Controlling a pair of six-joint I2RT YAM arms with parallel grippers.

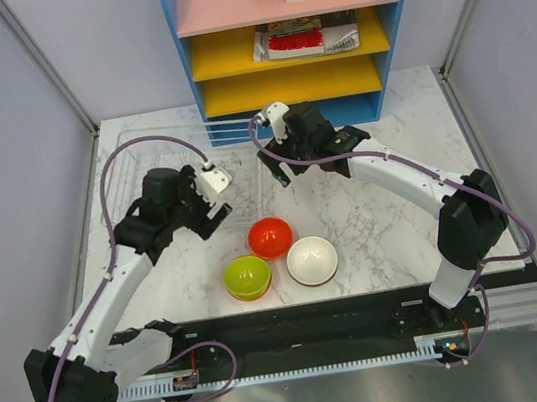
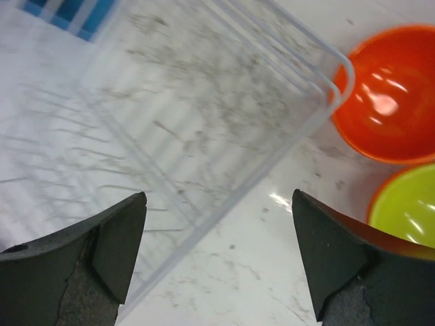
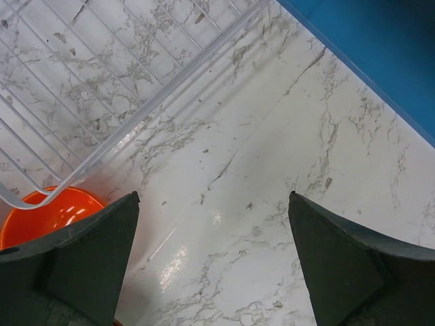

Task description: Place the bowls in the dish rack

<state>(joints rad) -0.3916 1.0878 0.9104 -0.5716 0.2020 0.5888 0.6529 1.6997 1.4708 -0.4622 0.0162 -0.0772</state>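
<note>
Top view first. The dish rack (image 1: 125, 157) sits at the back left of the marble table (image 1: 387, 112), right next to the blue shelf unit (image 1: 356, 107). Three bowls are bunched together on the table near the front middle, outside the rack: a red-orange bowl (image 1: 270, 237), a lime bowl (image 1: 248, 277) and a white bowl (image 1: 312, 260). The left gripper (image 1: 215, 212) hangs by the rack's near right corner. The right gripper (image 1: 283, 163) is just behind the red-orange bowl.

Left wrist: the left gripper (image 2: 217, 204) is spread wide with nothing in it. Under it is the rack's clear tray corner (image 2: 204, 102). The red-orange bowl (image 2: 387, 95) and the lime bowl (image 2: 408, 204) are off to the right, and the lime one has an orange rim showing under it.

Right wrist: the right gripper (image 3: 214, 204) is also spread wide and holding nothing, over bare marble. The rack corner (image 3: 170, 88) is upper left, the red-orange bowl (image 3: 47, 214) peeks in bottom left, and the blue shelf unit (image 3: 380, 47) is upper right.
</note>
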